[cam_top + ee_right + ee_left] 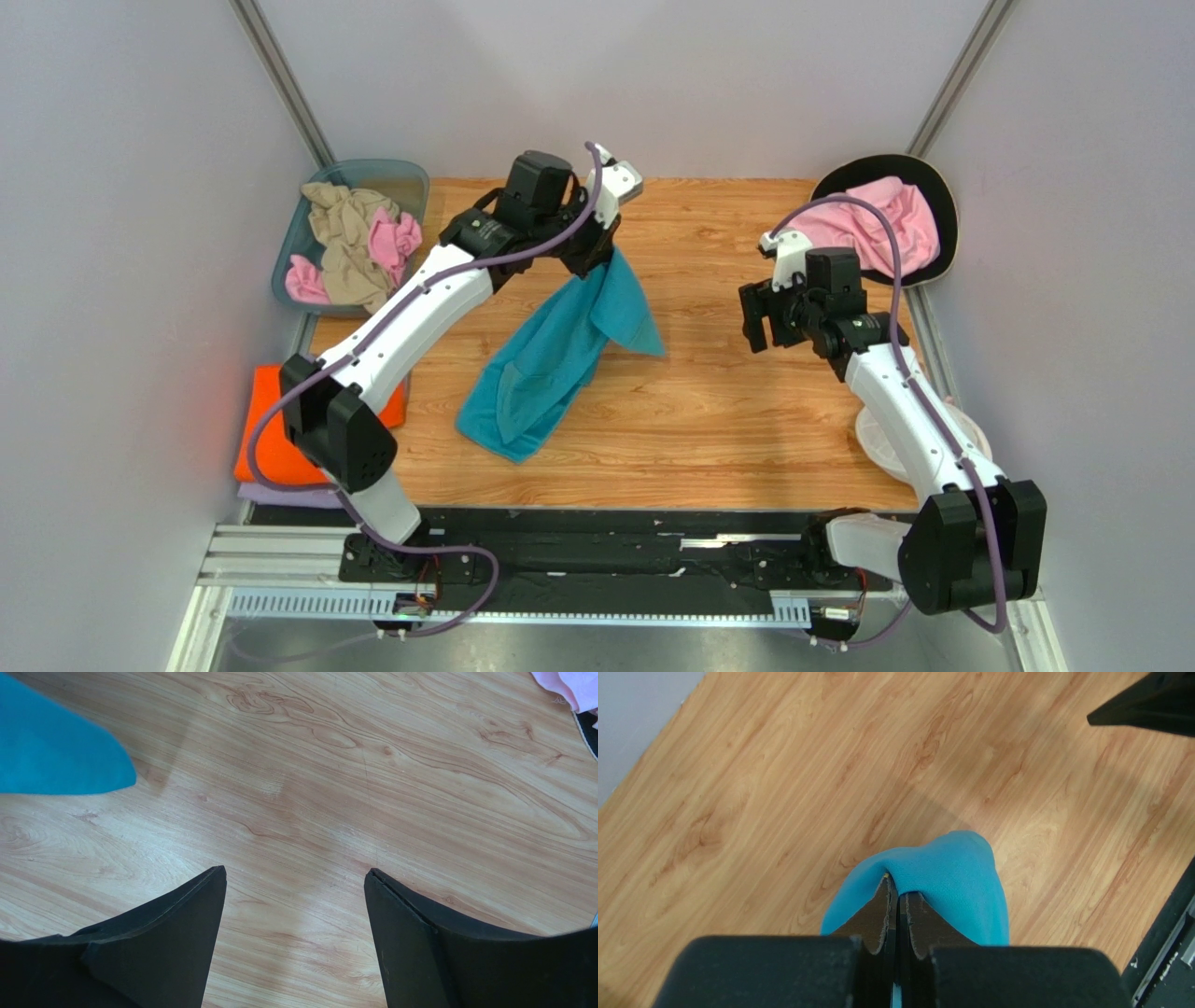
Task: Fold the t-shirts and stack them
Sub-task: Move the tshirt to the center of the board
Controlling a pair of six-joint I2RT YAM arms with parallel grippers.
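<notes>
My left gripper (601, 256) is shut on the teal t-shirt (561, 353), lifting one end so the cloth hangs down to the wooden table (730, 420). In the left wrist view the teal t-shirt (948, 882) bulges past the closed fingertips (898, 894). My right gripper (765, 319) hovers open and empty to the right of it; the right wrist view shows bare wood between its fingers (295, 875) and a teal t-shirt corner (56, 749) at upper left. A folded orange t-shirt (274, 434) lies on a lavender one (281, 494) at the left edge.
A teal bin (302, 231) at back left holds crumpled beige (344, 231) and pink (393, 238) t-shirts. A pink t-shirt (877, 224) lies on a black round tray (947, 210) at back right. A white ribbed dish (884, 441) sits by the right arm.
</notes>
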